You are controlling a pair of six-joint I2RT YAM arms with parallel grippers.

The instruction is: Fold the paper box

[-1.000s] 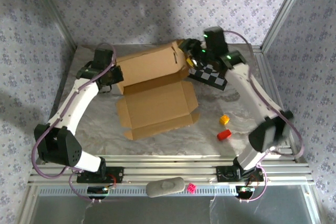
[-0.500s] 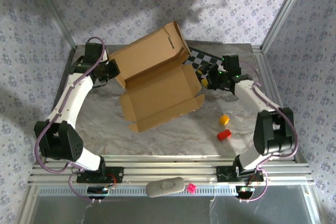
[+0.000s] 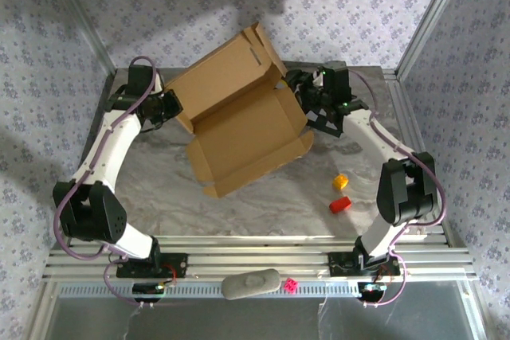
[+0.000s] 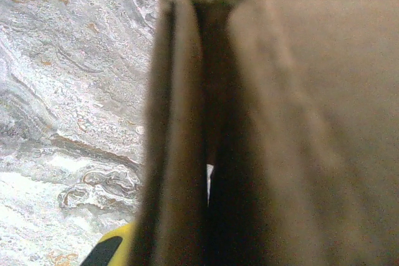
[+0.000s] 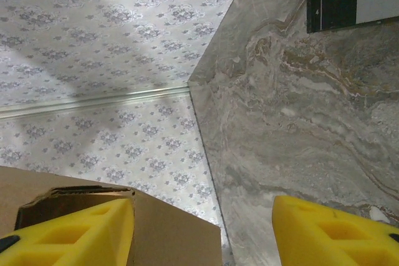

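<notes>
the left gripper pinches the paper box at its far left corner. the right gripper stands spread, one yellow pad beside the box's flap.

Pale wallpaper with a grey flower print is covering the walls on three sides, and soft shadows are lying across the back one. A grey marbled bench is sitting between slanting metal posts, with ribbed aluminium rails running along its near edge.
</notes>
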